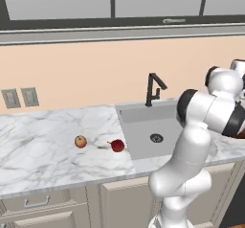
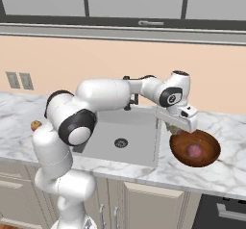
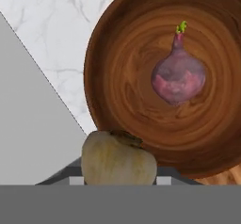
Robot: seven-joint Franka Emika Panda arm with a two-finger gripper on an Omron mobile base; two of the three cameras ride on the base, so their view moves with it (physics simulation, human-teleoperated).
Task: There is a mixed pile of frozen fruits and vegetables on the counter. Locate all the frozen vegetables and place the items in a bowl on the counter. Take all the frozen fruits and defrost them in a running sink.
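Centrally in hand view: one pinkish-purple vegetable (image 3: 178, 78), green sprout on top, lying inside one brown wooden bowl (image 3: 117, 72) at upper right. One pale yellow fruit (image 3: 118, 158) at bottom centre, clamped between nearly closed gripper (image 3: 120, 178) fingers, at bowl's rim. Right base view: gripper (image 2: 178, 127) right of centre, just above bowl edge; held fruit partly visible there. Left base view alone shows two more fruits on marble counter (image 1: 38, 141): orange-yellow one (image 1: 81, 141), dark red stemmed one (image 1: 117, 145), left of one grey sink (image 1: 148, 131) with black faucet (image 1: 154, 88).
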